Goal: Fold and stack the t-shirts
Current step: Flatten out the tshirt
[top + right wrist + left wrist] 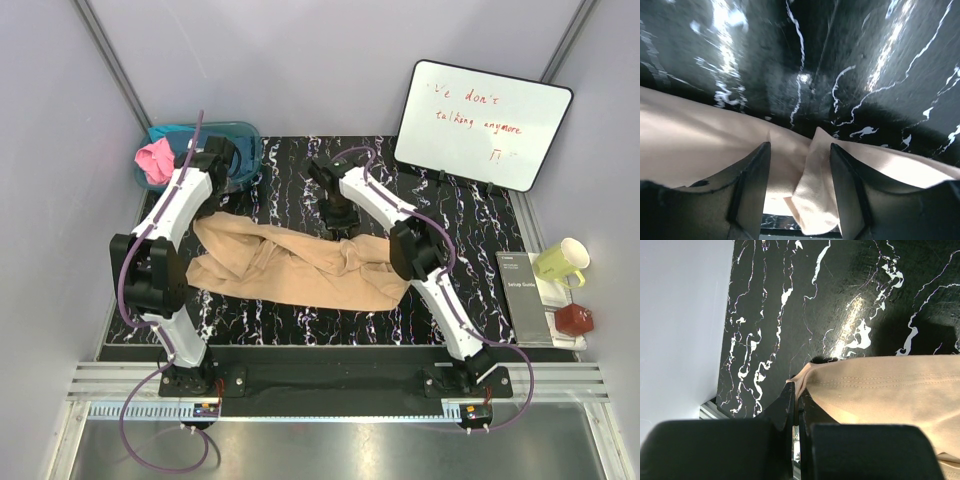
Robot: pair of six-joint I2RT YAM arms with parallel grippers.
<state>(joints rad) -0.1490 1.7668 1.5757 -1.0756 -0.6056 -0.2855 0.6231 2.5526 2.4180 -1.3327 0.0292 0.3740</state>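
A light tan t-shirt [290,265] lies crumpled and stretched across the middle of the black marbled table [300,160]. My left gripper [211,207] is at its upper left corner. In the left wrist view the left gripper [797,394] is shut on the hemmed edge of the tan t-shirt [890,390]. My right gripper [340,230] points down at the shirt's far edge. In the right wrist view the right gripper [799,147] stands open astride a raised fold [815,195] of the tan t-shirt [700,135]. A pink t-shirt [155,160] hangs over the tub's rim.
A see-through teal tub [245,135] stands at the back left. A whiteboard [485,120] leans at the back right. Beside the table's right edge are a booklet [525,295], a yellow-green mug [560,262] and a small red object [573,320]. Walls close in on three sides.
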